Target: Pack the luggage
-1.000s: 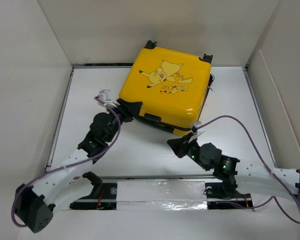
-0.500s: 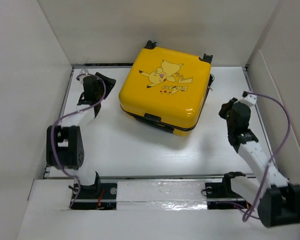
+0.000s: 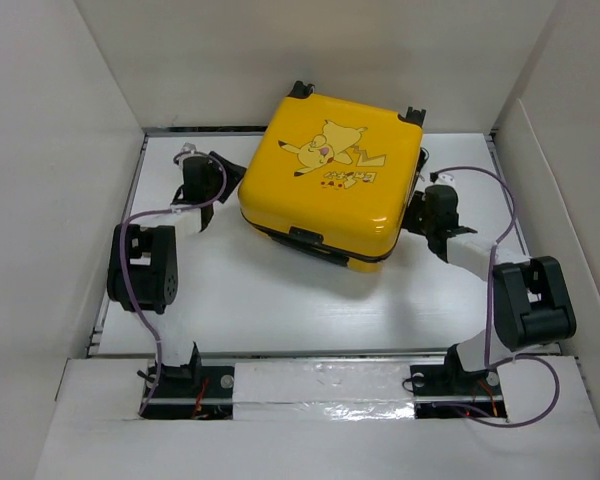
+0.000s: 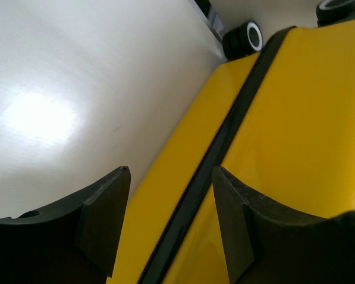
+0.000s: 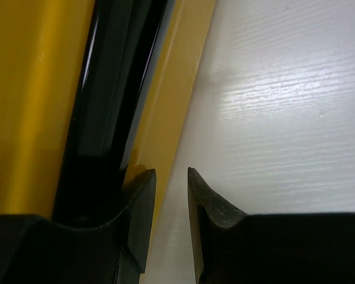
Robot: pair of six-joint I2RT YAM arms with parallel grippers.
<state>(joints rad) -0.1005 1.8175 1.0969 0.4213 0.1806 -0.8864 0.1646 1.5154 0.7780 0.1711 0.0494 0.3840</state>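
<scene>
The closed luggage [image 3: 330, 180] lies flat on the surface [image 3: 280, 310], the left end effector [image 4: 171, 177] at its left side with jaws wide astride its black zipper [image 4: 225, 136], the right end effector [image 5: 171, 174] at its right edge, narrowly parted, apparently gripping nothing.

The luggage [image 3: 325, 185] lies shut, so its inside is hidden. Both wrist views cut it off at their edges, leaving only shell, seam and wheels. From above, the right gripper [image 3: 420, 212] tips are too small to tell whether they touch its side.
</scene>
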